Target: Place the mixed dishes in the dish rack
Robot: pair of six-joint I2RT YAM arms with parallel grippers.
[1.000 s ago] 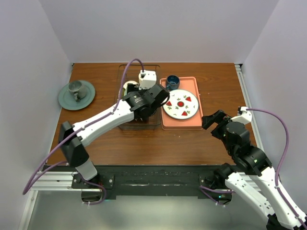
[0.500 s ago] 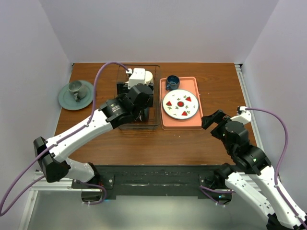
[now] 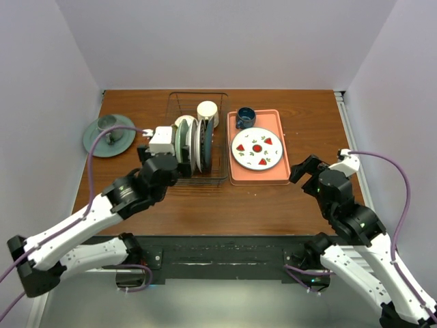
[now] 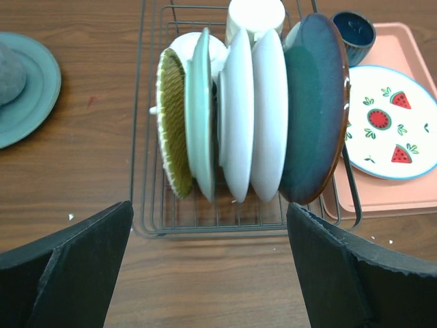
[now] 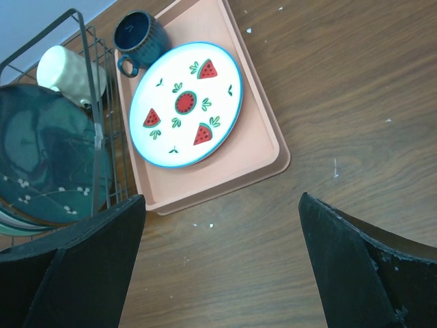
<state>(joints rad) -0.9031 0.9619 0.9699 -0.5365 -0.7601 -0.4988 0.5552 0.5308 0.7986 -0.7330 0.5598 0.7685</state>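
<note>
Partly hidden behind the yellow textured plate (image 4: 172, 130) and mint-green plate (image 4: 199, 116): cream bowl (image 4: 183, 49), visible only at the rim. Cut off by the top edge of the left wrist view: cream mug (image 4: 256, 17). Plates all standing on edge in the dish rack (image 4: 153, 205), faces turned sideways there; small white flowers legible only from the right wrist, on a dark teal, brown-rimmed plate (image 5: 41, 160) cropped at the frame's left. Left gripper (image 4: 209, 213) spread wide, holding nothing, its fingers (image 4: 75, 266) low in frame with the rack's near end lying between and beyond them, apart from the plates. Right gripper (image 5: 222, 198) likewise spread and empty, above bare table (image 5: 328, 102) beside the pink tray (image 5: 263, 154), apart from the rack.
</note>
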